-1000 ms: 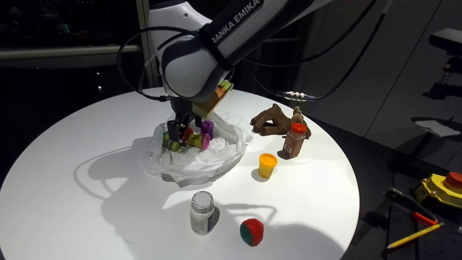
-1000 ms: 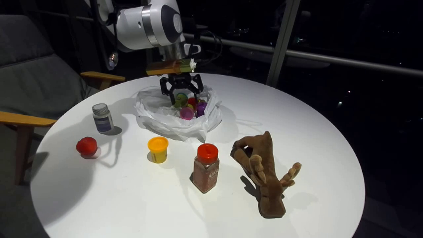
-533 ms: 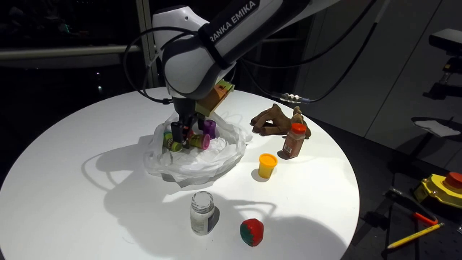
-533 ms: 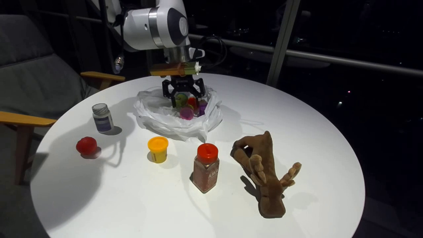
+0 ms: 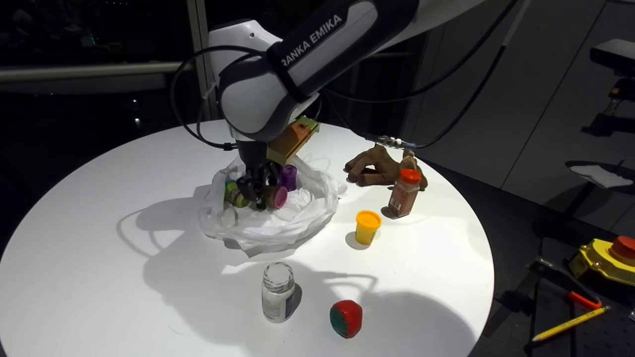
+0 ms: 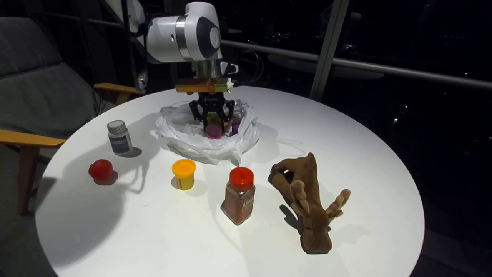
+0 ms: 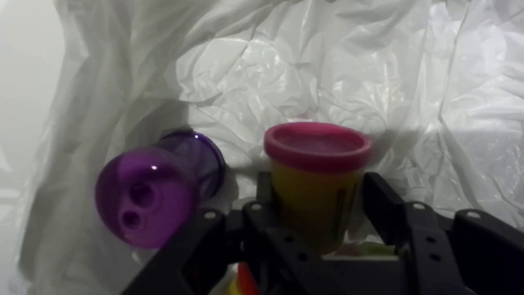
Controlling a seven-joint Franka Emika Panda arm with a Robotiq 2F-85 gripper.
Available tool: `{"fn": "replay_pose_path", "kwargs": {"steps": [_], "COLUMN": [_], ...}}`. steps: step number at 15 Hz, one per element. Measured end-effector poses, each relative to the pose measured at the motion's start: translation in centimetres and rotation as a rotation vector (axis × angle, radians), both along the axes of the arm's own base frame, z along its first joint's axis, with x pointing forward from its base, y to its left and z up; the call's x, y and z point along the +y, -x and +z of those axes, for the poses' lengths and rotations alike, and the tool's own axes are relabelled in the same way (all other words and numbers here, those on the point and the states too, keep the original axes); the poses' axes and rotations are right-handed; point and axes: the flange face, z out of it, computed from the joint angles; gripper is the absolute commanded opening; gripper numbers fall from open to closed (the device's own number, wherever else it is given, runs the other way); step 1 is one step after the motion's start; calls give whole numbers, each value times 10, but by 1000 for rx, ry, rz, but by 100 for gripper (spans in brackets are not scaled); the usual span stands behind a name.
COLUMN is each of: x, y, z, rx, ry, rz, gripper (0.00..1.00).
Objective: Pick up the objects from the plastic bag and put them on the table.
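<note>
Okay, the hand [image 7: 317,189] is closing around the pink-lidded tub [image 7: 317,180], down inside the plastic bag [image 6: 188,144], a purple toy [image 7: 163,186] just beside it.

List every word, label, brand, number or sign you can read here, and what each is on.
"RANKA EMIKA", as far as it shows: on the robot arm.
"KA", ending a word whose first letters are unclear: on the red-capped jar.
Too small or blurred to read: the jar's other print, and markings on the white bottle, orange-lidded tub, pink-lidded tub and green tub. No numbers readable.
</note>
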Motion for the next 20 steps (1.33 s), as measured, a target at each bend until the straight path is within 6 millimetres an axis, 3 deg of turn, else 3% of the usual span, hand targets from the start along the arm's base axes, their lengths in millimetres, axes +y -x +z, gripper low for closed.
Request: {"fn": "replay_pose_path", "kwargs": {"steps": [1,2,8,11,16,20], "x": [0,-1,-18,-24,-29,-18], "y": [-2,-4,-16,-13,23,64], "z": [2,5,35,54,62,60], "rx": [-5,-13,-76,-94,-56,-24], "ry": [-1,0,17,20,5,-68], "rz": [0,-4,-77,-117,-153,-167], "gripper": [20,19,19,19,19,19]}}
